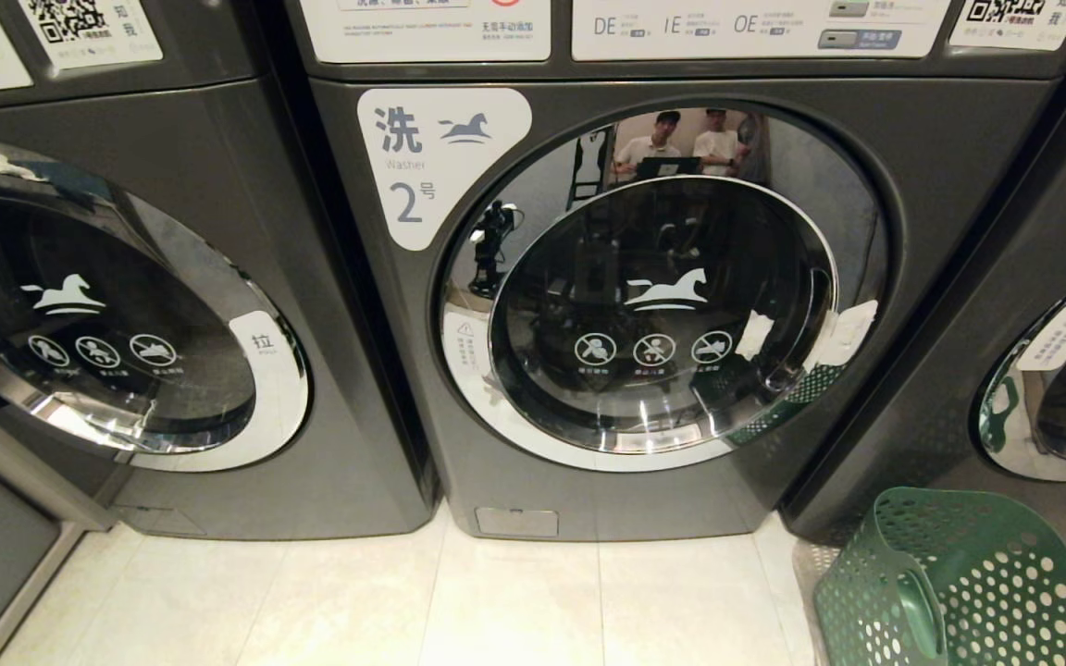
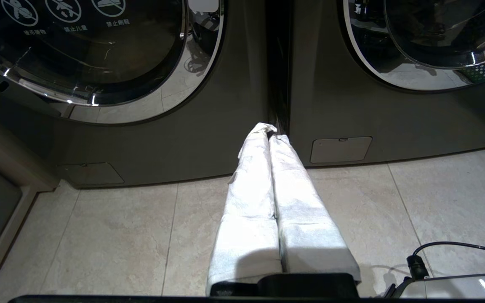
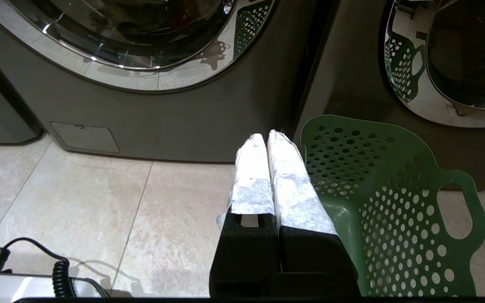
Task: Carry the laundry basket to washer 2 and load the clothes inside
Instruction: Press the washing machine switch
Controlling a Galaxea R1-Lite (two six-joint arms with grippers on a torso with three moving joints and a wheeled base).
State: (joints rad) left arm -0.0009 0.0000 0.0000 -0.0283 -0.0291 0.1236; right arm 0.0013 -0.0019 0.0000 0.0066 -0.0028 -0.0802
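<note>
**Grey machines in a row, door of washer 2 shut**

Left gripper [image 2: 273, 134], cloth-wrapped fingers pressed together and empty, hangs above the floor tiles [image 1: 514, 601]. Washer 2 [image 1: 672, 305] stands centre. Right gripper [image 3: 267, 138], likewise closed and empty, sits just beside the laundry basket [image 1: 968, 583] on the floor at right.

Washer 2 [image 1: 644, 305] label reads "Washer 2"; panel perhaps "DE IE OE".

Washer 2 [image 1: 588, 305] stands straight ahead on the floor [image 1: 459, 601], between two like machines: one [image 1: 126, 305] to its left, another [image 1: 1051, 370] to its right. The laundry basket [image 1: 968, 583] sits on the floor at front right, before the gap between washer 2 and the right-hand machine.
</note>
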